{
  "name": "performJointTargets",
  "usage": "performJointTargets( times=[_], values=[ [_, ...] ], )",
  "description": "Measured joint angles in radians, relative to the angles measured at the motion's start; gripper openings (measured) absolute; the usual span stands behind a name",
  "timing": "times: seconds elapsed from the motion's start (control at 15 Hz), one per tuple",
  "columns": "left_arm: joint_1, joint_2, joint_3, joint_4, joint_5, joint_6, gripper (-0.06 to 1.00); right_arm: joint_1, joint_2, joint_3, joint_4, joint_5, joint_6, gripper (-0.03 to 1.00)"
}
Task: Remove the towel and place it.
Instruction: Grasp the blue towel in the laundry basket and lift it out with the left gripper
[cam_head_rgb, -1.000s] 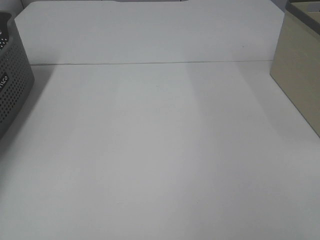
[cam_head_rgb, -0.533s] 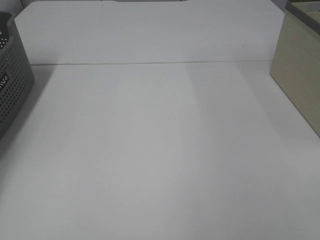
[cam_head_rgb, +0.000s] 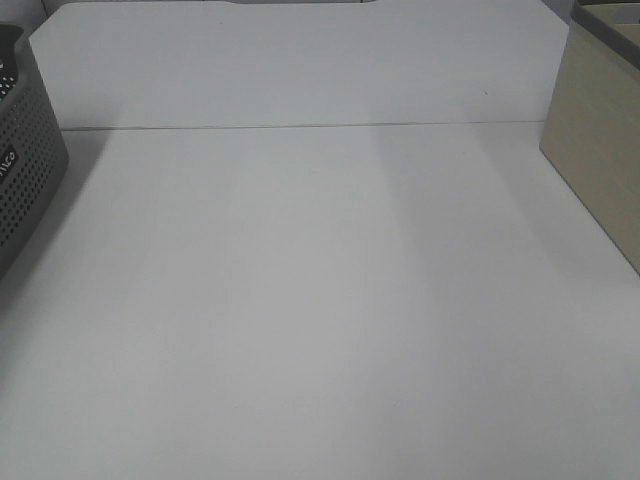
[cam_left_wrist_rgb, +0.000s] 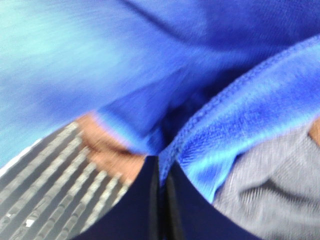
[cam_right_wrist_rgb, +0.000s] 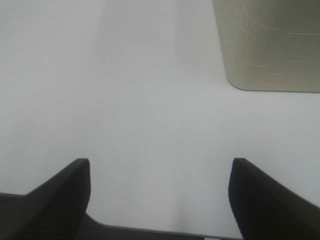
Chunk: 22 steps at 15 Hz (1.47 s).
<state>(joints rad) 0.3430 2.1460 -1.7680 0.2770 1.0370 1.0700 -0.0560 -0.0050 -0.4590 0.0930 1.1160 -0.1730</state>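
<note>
The royal-blue towel (cam_left_wrist_rgb: 165, 75) fills most of the left wrist view, bunched up, with a stitched edge running down to my left gripper (cam_left_wrist_rgb: 161, 167). The left gripper's dark fingers (cam_left_wrist_rgb: 137, 210) are pressed together, and the towel's fold sits pinched at their tips. My right gripper (cam_right_wrist_rgb: 160, 172) is open and empty, hovering over the bare white table (cam_right_wrist_rgb: 125, 100). Neither gripper nor the towel shows in the exterior high view.
A dark perforated basket (cam_head_rgb: 25, 160) stands at the table's left edge and a beige box (cam_head_rgb: 600, 150) at the right; the box also shows in the right wrist view (cam_right_wrist_rgb: 270, 45). Under the towel lie a grey cloth (cam_left_wrist_rgb: 270, 190), something orange (cam_left_wrist_rgb: 107, 150) and a slatted basket wall (cam_left_wrist_rgb: 55, 185).
</note>
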Motion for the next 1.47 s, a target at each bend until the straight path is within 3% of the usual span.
performJointTargets(
  times=[0.2,0.73,1.0,1.27,1.47],
  values=[
    [0.000,-0.039,-0.001,-0.001,0.000,-0.001,0.00,0.000,0.000,0.000,0.000,0.000,0.000,0.75],
    [-0.064,-0.310,-0.046,-0.092,0.026,-0.222,0.00,0.000,0.000,0.000,0.000,0.000,0.000,0.75],
    [-0.129,-0.415,-0.053,-0.098,-0.016,-0.347,0.00,0.000,0.000,0.000,0.000,0.000,0.000,0.75],
    [-0.212,-0.457,-0.126,-0.091,-0.029,-0.363,0.00,0.000,0.000,0.000,0.000,0.000,0.000,0.75],
    [-0.335,-0.474,-0.246,-0.091,-0.048,-0.347,0.00,0.000,0.000,0.000,0.000,0.000,0.000,0.75]
  ],
)
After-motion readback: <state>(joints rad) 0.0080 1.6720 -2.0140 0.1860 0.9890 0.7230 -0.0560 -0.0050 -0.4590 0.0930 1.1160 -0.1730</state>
